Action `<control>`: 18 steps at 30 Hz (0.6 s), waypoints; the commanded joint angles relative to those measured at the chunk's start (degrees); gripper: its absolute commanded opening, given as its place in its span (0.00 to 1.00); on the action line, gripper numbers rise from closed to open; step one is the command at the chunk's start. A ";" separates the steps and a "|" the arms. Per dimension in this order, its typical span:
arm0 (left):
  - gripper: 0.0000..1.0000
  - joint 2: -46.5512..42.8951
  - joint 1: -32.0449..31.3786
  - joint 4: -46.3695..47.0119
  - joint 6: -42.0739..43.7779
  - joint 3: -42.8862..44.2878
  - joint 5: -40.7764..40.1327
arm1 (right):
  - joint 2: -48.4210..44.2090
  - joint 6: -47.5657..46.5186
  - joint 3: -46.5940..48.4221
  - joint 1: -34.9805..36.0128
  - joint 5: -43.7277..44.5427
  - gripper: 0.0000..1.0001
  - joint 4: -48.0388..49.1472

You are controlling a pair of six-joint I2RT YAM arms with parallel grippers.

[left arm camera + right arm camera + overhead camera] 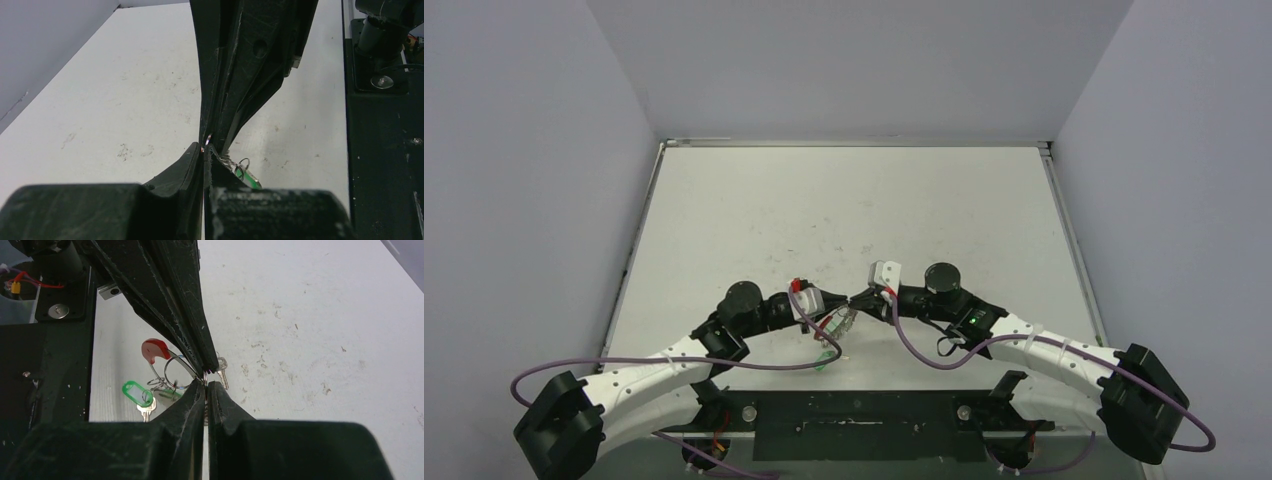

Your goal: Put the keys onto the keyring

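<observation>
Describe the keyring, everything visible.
The keyring shows a glossy red curved arc, plastic by its look, joined to thin silvery wire loops. It sits just under the spot where both arms meet, near the front edge of the table. The right gripper, shut, pinches its wire; the left gripper, also shut, meets it tip to tip. A green-tagged key sits at its loops. The ring is clear of the table.

Right gripper (207, 386), jaws closed, meets the left gripper (204, 373) tip to tip; keyring (155, 349) and green-tagged key (136, 392) just beside.
</observation>
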 commanded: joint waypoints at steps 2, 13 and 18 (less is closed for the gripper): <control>0.00 0.47 -0.24 0.41 0.68 3.08 1.73 | -1.37 -0.64 1.36 0.35 -2.34 0.00 5.77; 0.00 -1.21 -0.30 -11.60 5.47 7.52 0.35 | -2.33 -3.55 3.52 0.62 1.08 0.31 -0.82; 0.00 -1.01 -0.30 -14.55 7.06 8.78 1.32 | -4.13 -6.87 4.45 0.60 3.34 0.39 -5.33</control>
